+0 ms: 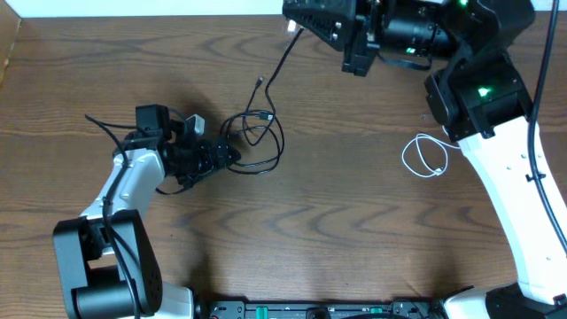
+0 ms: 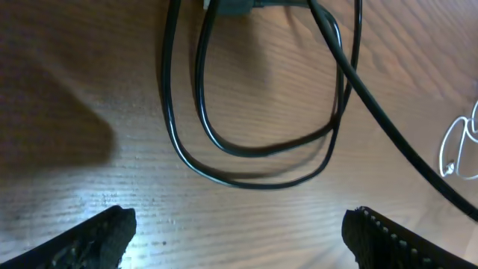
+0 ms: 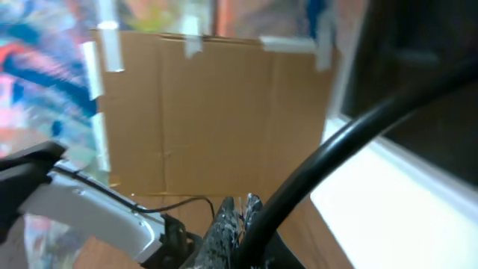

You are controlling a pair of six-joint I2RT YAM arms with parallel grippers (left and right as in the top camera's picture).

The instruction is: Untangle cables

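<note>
Left hand (image 1: 232,157) gapes wide beside the black cable (image 1: 261,142) loops mid-tabletop. Right hand (image 1: 294,27) pinches its strand at the far edge. Overhead shows the white cable (image 1: 423,157) only in part, towards the right edge.

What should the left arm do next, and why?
Probably ease the left gripper forward and close on the looped black cable: its jaws stand open just short of it, while the right gripper seems to hold one end up.

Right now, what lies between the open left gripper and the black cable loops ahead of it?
Only bare table: in the left wrist view, plain wood separates the left gripper from the black cable and its nearest loop, nothing else.
</note>
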